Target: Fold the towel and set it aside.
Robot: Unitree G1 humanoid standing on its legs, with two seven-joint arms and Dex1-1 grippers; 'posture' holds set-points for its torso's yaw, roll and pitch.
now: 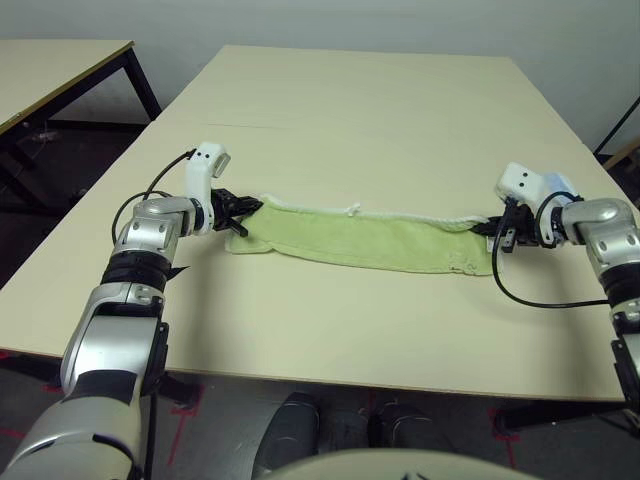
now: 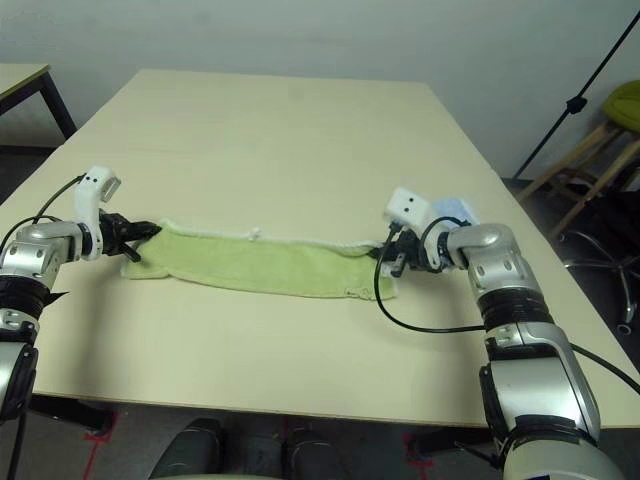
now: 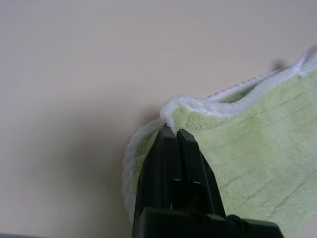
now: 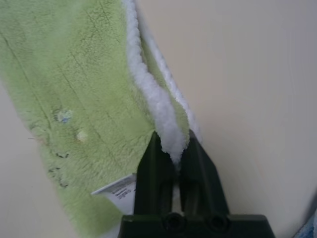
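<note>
Both silver forearms reach low and inward over the pale wooden tabletop (image 1: 330, 320). The left tool (image 1: 240, 208) is clamped on one end's white edging of the long, folded lime-green terry towel (image 1: 360, 242); the right tool (image 1: 497, 232) is clamped on the opposite end. The towel stretches flat between them.

We see a light lime-green terry towel with white stitched edging (image 2: 265, 264) lying as a long folded strip across the pale beige wooden table (image 2: 300, 140). Our left black two-fingered gripper (image 2: 150, 231) meets its 9 o'clock end; our right black two-fingered gripper (image 2: 381, 252) meets its 3 o'clock end. A small light blue cloth (image 2: 452, 211) lies just behind the right wrist, toward 1 o'clock.
</note>
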